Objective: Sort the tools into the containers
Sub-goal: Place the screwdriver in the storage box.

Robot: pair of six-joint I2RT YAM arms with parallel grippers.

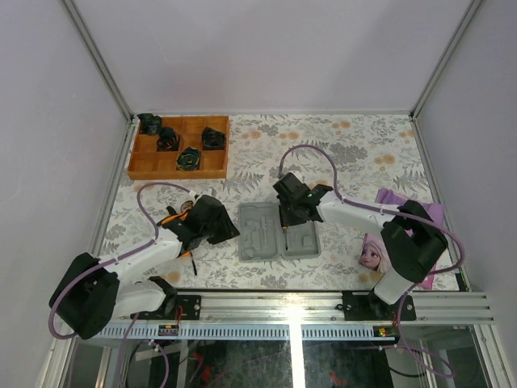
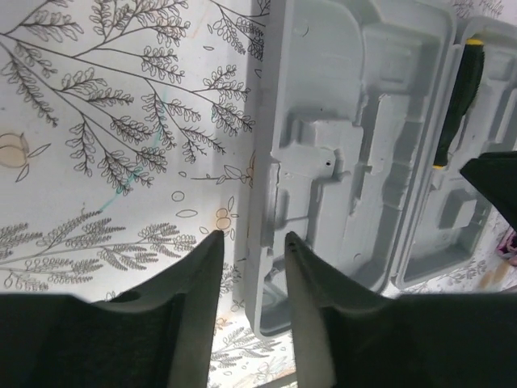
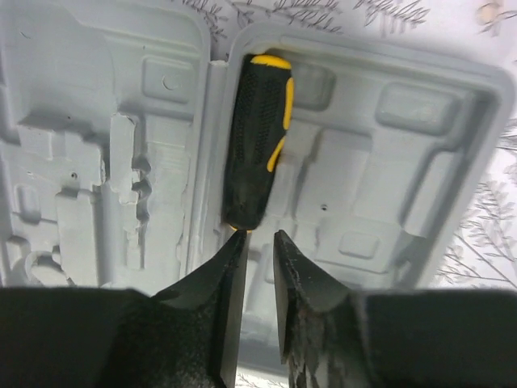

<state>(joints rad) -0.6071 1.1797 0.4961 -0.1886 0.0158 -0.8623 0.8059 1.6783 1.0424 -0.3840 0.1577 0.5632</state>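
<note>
Potentially risked dragging the screwdriver [image 3: 255,137], just ahead of the narrow-gapped right gripper [image 3: 258,237], out of its case [image 3: 404,170] recess on withdrawal; hold on the hidden shaft impossible to tell.

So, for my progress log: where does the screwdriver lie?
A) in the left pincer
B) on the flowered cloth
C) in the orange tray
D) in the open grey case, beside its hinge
D: the screwdriver lies in a recess of the grey case, right beside the hinge.
</note>
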